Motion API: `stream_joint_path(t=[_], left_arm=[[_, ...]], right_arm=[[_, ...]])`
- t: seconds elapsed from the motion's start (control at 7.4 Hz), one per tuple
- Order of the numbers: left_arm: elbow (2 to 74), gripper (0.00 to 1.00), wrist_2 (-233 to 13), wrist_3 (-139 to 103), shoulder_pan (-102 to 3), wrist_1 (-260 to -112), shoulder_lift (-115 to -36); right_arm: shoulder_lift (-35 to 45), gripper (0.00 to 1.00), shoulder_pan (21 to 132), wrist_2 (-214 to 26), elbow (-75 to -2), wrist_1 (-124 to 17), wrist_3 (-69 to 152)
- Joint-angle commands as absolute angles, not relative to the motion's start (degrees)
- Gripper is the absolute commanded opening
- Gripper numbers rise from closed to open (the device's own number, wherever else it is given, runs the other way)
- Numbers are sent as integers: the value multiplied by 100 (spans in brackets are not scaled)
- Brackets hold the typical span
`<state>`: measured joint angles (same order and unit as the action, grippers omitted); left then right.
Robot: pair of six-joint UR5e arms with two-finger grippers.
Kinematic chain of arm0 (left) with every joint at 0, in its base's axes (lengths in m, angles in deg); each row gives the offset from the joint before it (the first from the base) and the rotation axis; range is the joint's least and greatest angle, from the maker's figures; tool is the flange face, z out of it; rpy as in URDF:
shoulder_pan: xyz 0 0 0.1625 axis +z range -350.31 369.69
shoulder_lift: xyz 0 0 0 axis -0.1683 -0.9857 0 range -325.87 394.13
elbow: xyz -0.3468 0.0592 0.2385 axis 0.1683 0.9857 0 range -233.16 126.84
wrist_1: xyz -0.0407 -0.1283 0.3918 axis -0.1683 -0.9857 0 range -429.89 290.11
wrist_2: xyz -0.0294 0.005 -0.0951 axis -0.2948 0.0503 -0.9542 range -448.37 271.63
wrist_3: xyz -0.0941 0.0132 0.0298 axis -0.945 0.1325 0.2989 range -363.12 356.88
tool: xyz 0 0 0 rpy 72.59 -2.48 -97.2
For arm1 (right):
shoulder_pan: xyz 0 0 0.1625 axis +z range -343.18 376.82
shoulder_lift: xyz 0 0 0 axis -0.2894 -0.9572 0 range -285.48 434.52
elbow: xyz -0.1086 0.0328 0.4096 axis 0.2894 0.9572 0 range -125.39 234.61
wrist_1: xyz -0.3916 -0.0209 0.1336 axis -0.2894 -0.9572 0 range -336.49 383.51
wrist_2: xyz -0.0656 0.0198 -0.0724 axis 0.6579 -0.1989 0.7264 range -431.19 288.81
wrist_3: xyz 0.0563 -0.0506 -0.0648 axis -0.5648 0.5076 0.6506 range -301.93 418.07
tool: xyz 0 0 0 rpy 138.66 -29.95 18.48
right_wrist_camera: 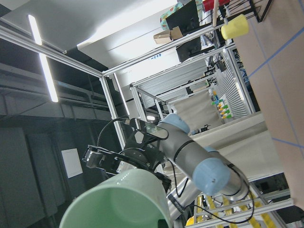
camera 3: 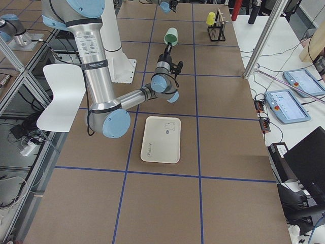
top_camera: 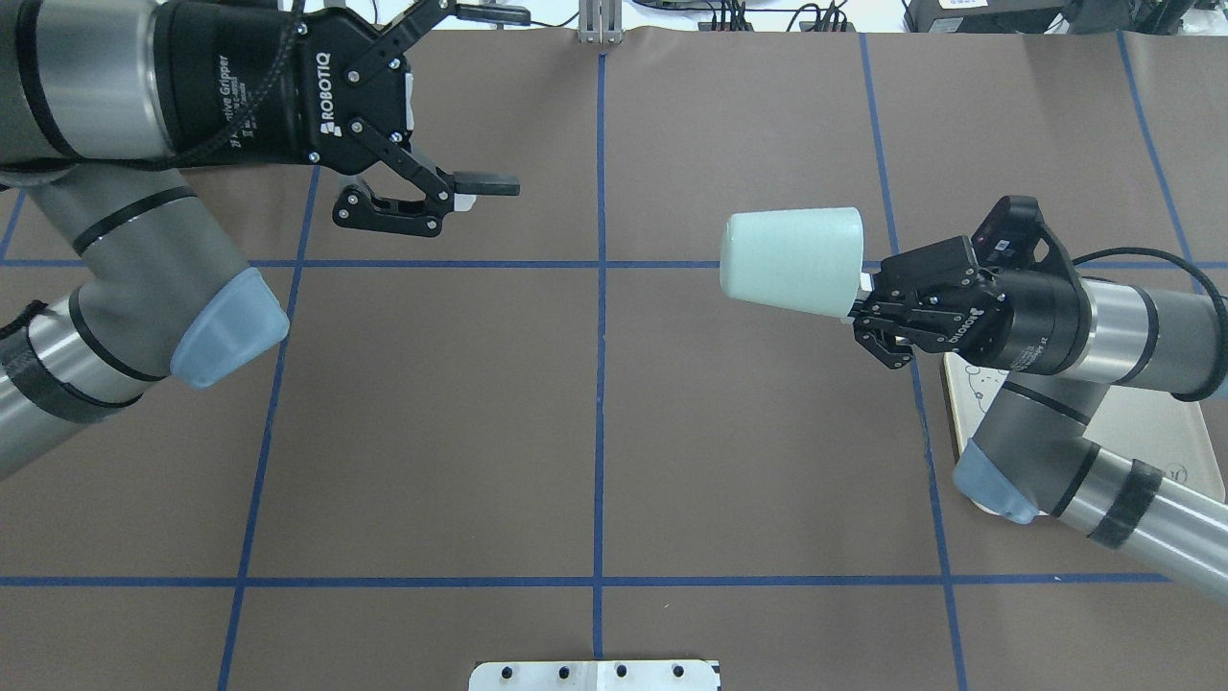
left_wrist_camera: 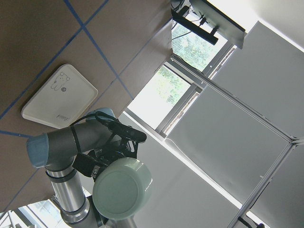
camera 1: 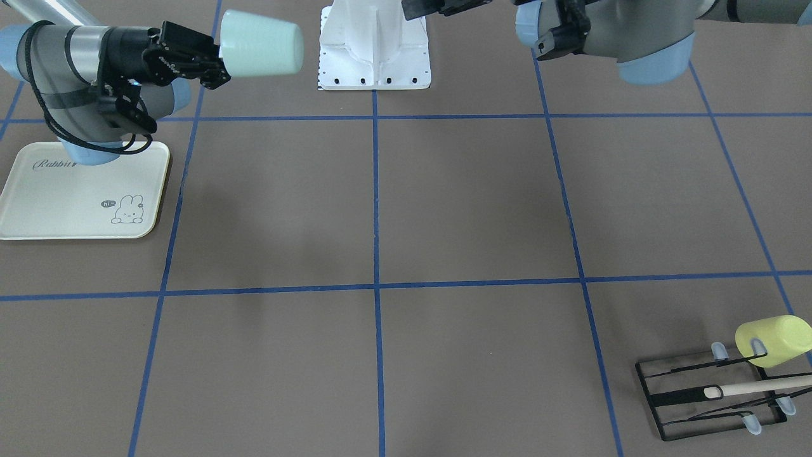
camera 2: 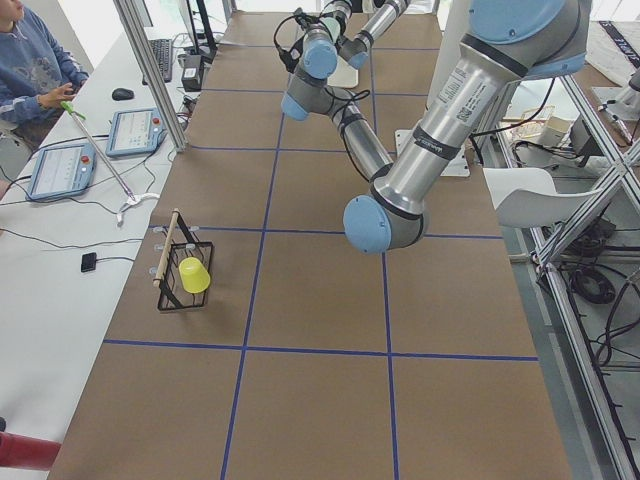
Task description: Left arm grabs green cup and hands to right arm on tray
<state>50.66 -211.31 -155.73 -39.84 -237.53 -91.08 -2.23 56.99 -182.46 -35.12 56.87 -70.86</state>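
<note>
Jaws of your right gripper (top_camera: 861,299) are clamped on the rim of the cup (top_camera: 791,261), which you see lying sideways in the air over the desk (camera 1: 469,203), off the tray (camera 1: 76,209). Your left gripper (top_camera: 491,99) is spread wide, empty, well apart from the cup and facing its base.

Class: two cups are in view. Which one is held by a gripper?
The mint-green cup, gripped at its rim by the right gripper and held sideways in the air. The yellow cup sits on the black rack, untouched.
</note>
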Motion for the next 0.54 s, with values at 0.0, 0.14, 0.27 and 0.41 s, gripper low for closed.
stream_joint_path(t=[0.0, 0.14, 0.27, 0.41], left_arm=[[5081, 100, -21221, -15254, -4137, -23312, -9093], [5081, 100, -21212, -15253, -4233, -23232, -9102], [5073, 100, -21203, -15192, -4251, -23127, -9111], [5073, 100, -21203, -15113, -4252, -22961, -9120]], right_arm=[[-616, 0, 6606, -20029, -2866, 5253, -5807], [-625, 0, 7387, -21187, -2593, 4903, -5238], [-634, 0, 8265, -22278, -2460, 4291, -4554], [-730, 0, 8813, -22907, -2450, 3545, -3990]])
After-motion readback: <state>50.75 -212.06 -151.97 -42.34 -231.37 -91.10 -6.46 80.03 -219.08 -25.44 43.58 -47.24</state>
